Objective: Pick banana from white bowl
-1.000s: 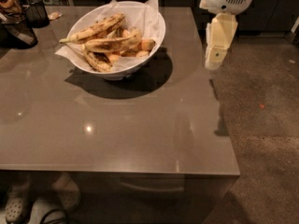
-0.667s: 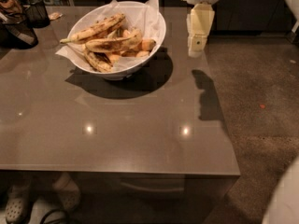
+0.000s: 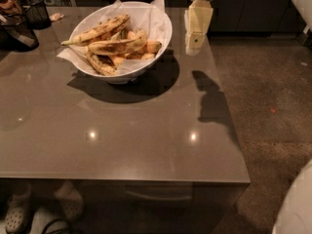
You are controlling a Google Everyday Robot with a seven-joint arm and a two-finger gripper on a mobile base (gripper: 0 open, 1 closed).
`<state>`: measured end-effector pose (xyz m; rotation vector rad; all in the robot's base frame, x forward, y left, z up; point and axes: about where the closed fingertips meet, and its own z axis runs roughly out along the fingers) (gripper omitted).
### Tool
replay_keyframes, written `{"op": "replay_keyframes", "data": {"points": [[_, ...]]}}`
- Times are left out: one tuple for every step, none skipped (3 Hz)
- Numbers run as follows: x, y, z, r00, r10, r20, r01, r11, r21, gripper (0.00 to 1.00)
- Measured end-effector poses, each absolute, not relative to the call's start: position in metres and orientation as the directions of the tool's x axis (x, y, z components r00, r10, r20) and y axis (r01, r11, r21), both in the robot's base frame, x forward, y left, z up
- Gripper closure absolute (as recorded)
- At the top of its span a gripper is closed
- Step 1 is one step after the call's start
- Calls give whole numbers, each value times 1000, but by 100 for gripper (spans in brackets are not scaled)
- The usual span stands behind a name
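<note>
The gripper [image 3: 193, 44] has swung left, nearer the white bowl [image 3: 165, 33]; open or closed, unclear; the banana [image 3: 152, 46] lies unpicked, so likely mid-approach.

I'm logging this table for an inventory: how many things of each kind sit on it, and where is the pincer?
Long pale brown-spotted bananas: 3 visible
Short orange-yellow banana: 1
Large round paper-lined white bowl: 1
Black mesh cups: 2
Total: 7
The cream pincer hangs over the grey table's far right edge, beside the bowl.
</note>
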<state>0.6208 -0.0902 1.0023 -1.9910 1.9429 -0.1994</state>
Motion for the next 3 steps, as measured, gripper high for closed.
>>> {"op": "replay_keyframes", "data": {"points": [[630,-60,1004,108,-984,-138,-938,-55,-342,0],[639,-23,1005,195,-974,-115,-930,-146,-336,0],[650,7,1005,255,-960,-116,-920,-205,-334,17]]}}
